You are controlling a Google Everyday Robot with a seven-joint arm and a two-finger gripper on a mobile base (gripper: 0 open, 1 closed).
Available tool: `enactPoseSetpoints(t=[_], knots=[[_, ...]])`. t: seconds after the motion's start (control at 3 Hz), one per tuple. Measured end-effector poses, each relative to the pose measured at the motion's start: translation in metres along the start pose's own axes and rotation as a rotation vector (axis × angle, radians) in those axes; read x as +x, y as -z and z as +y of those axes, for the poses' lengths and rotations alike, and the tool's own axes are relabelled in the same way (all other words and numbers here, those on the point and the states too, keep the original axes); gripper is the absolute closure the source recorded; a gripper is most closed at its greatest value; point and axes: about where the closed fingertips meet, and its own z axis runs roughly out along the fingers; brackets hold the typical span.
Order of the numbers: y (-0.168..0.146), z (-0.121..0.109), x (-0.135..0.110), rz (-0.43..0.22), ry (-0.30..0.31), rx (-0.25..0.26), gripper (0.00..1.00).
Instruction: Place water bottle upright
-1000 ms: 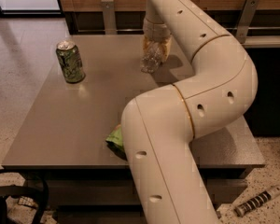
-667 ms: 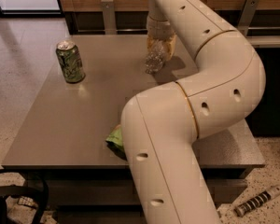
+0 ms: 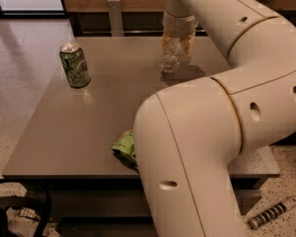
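A grey table (image 3: pixel 89 132) on speckled floor (image 3: pixel 19 83) bears a green can (image 3: pixel 74 65). At its far side the gripper (image 3: pixel 178 36), clamped on the water bottle (image 3: pixel 170 59), has edged right.

So the gripper (image 3: pixel 178 44) is hanging over the far side of the table (image 3: pixel 89 132), clamping the top end of the water bottle (image 3: pixel 170 60). The bottle is leaning at a tilt, and I can't tell if its lower end is touching the tabletop. The green can (image 3: pixel 75 65) is standing upright well off to the left. A crumpled green packet (image 3: pixel 124 148) is peeking out at the near edge, right beside the big white arm (image 3: pixel 227 107).
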Motion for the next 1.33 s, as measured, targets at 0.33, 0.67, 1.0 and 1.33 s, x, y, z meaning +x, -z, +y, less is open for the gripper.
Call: enactPoseSetpoints(t=[0.33, 0.67, 1.0, 1.33], knots=[[0.017, -0.017, -0.005, -0.056, 0.020, -0.042, 1.00], [0.034, -0.031, -0.012, -0.121, 0.049, -0.098, 1.00], [0.050, -0.033, -0.024, -0.196, 0.109, -0.184, 1.00], [0.066, -0.029, -0.035, -0.303, 0.239, -0.287, 1.00]])
